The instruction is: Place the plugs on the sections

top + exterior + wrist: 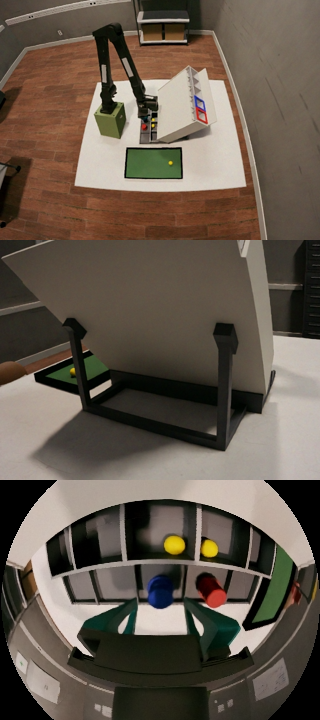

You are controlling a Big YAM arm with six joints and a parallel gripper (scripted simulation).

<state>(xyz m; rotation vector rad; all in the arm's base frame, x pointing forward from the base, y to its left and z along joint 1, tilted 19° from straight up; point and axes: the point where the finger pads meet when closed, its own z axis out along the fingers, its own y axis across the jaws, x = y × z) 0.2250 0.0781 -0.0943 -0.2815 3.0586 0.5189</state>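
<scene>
My gripper (160,601) is open and empty, its teal fingers just in front of and beside the blue plug (160,591). The blue plug stands on the flat front part of a middle section; one yellow marble (174,545) (153,119) lies in the compartment behind it. The red plug (212,591) (143,127) stands on the neighbouring front part, with another yellow marble (209,548) (153,125) behind it. A third marble (170,163) (73,372) lies in the green tray (144,162). The red band (197,113) and blue band (195,101) frame adjacent funnels. The cover hides the pipes.
The tilted white cover (173,103) (155,304) rises right behind the compartments, close to the wrist. Its dark stand (224,395) is behind it. The arm's green base block (109,125) stands left of the sections.
</scene>
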